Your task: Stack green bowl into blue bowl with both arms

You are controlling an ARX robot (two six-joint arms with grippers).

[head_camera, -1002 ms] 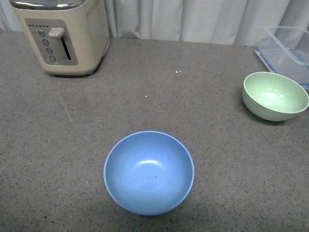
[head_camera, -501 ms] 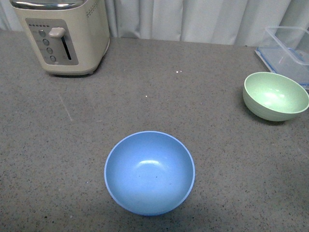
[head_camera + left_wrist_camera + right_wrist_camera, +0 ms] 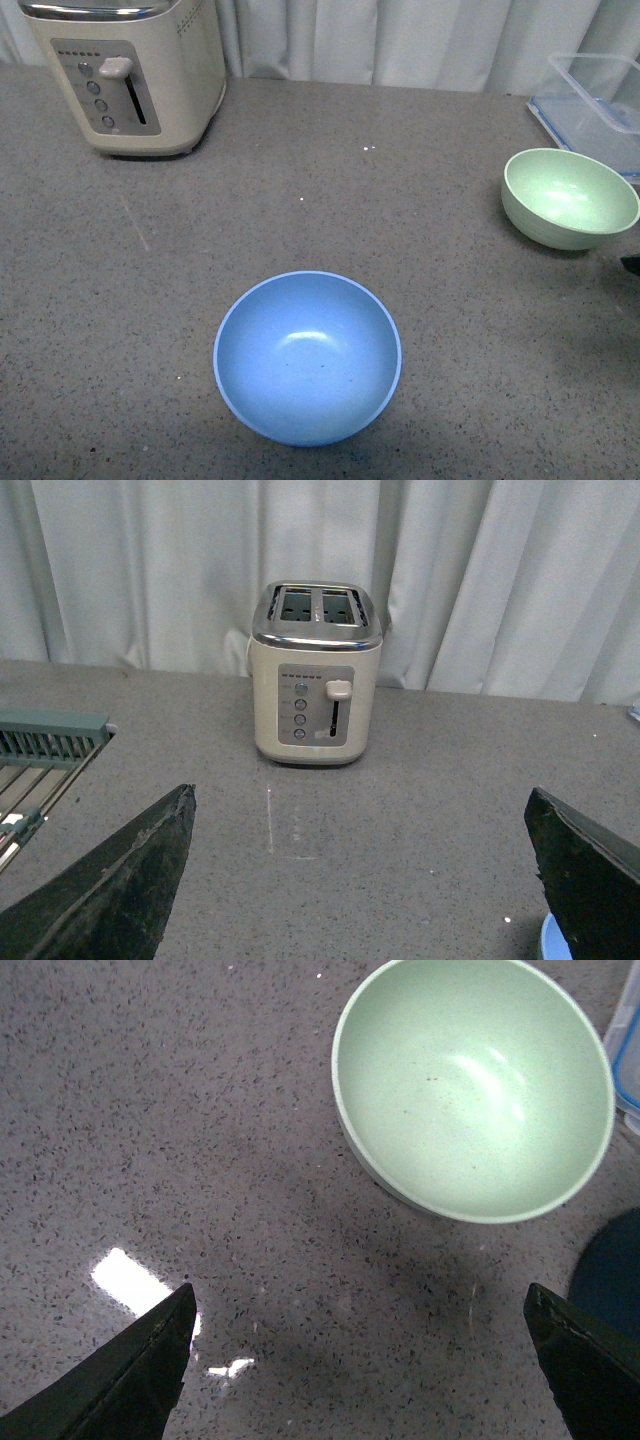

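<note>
On a speckled grey table (image 3: 300,200), the blue bowl (image 3: 308,358) sits upright at the near centre. The green bowl (image 3: 570,197) stands upright well apart from it, farther back on the right, just beside a clear plastic container (image 3: 598,100). A cream toaster (image 3: 125,72) occupies the far left corner before a pale curtain (image 3: 400,40). The left gripper (image 3: 350,880) hangs above the table facing the toaster, jaws spread wide and empty. The right gripper (image 3: 355,1370) hovers near the green bowl, jaws likewise wide apart and gripping nothing; the bowl lies beyond its fingertips, untouched.
</note>
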